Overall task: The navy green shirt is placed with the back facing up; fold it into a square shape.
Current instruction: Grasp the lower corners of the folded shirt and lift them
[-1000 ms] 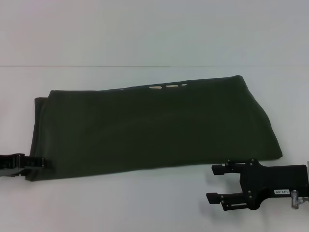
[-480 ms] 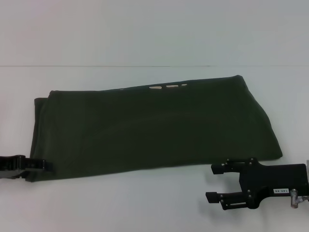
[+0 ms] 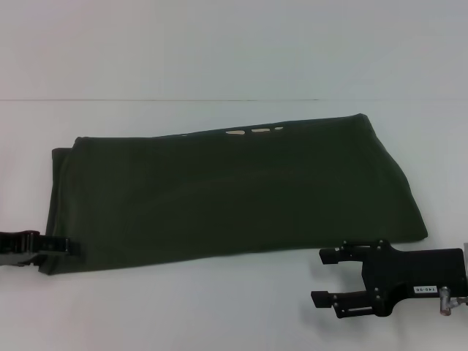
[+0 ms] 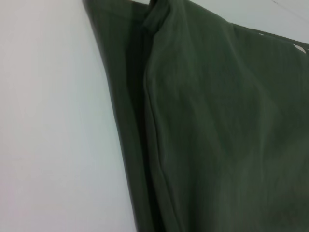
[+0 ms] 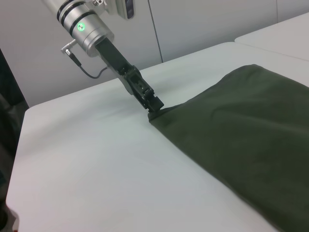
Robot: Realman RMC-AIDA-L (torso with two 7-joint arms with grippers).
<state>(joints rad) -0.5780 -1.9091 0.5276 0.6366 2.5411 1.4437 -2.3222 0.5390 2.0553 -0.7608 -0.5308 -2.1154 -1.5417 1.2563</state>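
Note:
The navy green shirt [image 3: 234, 194] lies folded into a long band across the white table, plain side up. Bits of cream lettering [image 3: 256, 131] peek out at its far edge. My left gripper [image 3: 64, 247] is shut on the shirt's near left corner, low at the table; the right wrist view shows it [image 5: 153, 107] pinching that corner. My right gripper [image 3: 325, 277] is open and empty just in front of the shirt's near right edge, not touching it. The left wrist view shows only the shirt's layered left edge [image 4: 217, 135].
The white table [image 3: 183, 307] extends on all sides of the shirt. A seam line in the table runs behind the shirt [image 3: 146, 100]. In the right wrist view the table's far edge [image 5: 96, 89] lies behind the left arm.
My left gripper dipped slightly and came back at the shirt's corner. The shirt and the right gripper have barely moved.

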